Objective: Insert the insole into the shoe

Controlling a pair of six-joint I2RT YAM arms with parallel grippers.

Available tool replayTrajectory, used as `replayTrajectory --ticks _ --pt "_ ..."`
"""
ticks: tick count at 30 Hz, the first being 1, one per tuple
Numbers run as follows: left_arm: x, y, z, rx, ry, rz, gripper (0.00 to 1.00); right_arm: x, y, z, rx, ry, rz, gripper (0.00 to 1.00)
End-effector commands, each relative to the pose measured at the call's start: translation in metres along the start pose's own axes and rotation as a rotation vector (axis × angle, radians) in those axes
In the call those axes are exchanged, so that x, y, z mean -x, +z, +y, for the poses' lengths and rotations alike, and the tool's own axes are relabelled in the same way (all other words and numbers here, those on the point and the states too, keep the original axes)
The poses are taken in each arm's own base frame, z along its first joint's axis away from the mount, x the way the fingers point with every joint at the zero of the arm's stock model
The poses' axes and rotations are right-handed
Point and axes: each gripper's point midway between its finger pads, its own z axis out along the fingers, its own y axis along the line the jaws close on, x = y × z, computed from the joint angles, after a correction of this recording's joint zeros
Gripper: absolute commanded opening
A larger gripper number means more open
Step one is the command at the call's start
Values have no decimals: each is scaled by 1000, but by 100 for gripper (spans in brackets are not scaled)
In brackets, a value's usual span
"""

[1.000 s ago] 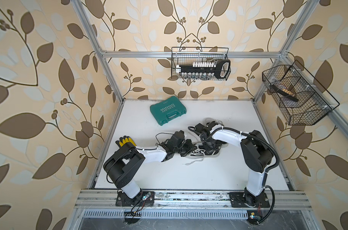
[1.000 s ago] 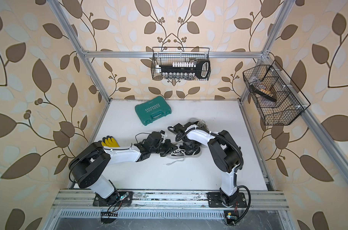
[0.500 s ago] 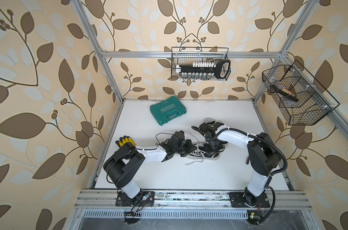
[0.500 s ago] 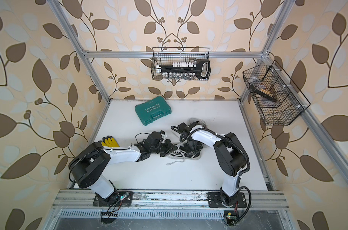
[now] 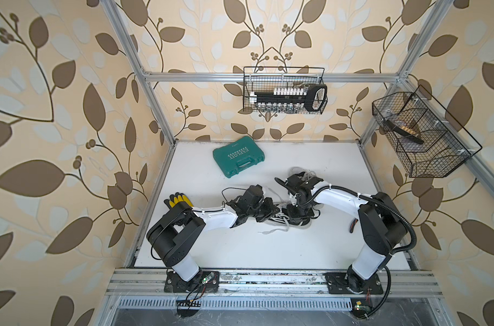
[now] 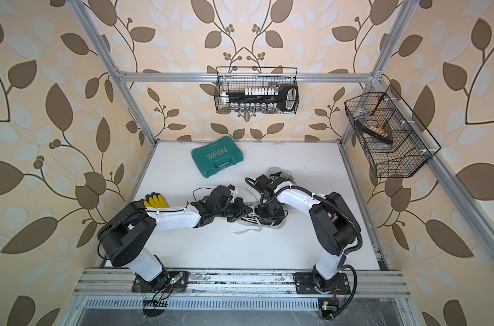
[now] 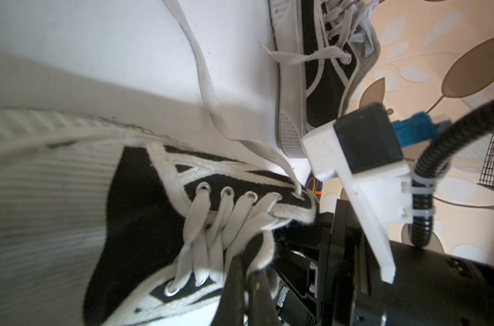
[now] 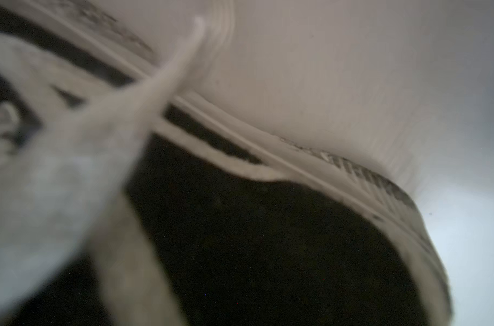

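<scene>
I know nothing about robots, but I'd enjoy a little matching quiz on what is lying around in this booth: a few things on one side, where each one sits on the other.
Things
1. green case
2. yellow glove
3. socket rack
4. nearer shoe

Places
a. in the wire basket on the back wall
b. near the left edge of the table
c. mid-table, a loose lace trailing toward the front
d. on the table, close to the back wall

Pairs: 1-d, 2-b, 3-a, 4-c
</scene>
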Motion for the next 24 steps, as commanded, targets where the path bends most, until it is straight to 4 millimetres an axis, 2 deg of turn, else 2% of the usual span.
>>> replayTrajectory --ticks 1,3,5,7,9,11,14,17,21,24 --pt "5 -7 -17 -1 59 -14 0 12 -28 17 86 9 -101 0" --pt "6 -8 -17 29 84 -18 0 19 -32 20 114 28 -143 0" --pt "7 -9 -17 51 104 -15 0 24 -13 21 122 49 -128 0" --pt "7 -8 -18 55 111 -10 0 30 14 17 107 76 -104 0" --pt "6 -8 -18 65 121 -2 0 37 25 14 90 87 -109 0" --pt "6 -8 -16 99 135 9 0 43 11 12 74 82 -147 0" --pt "7 -10 -12 194 194 19 0 45 -36 3 48 76 -249 0" --pt "8 -11 -11 310 281 46 0 35 -74 -19 47 103 -310 0" --pt "3 3 -10 423 349 129 0 17 -96 -47 92 166 -328 0" --pt "-7 28 -3 482 379 209 0 5 -101 -58 106 183 -331 0"
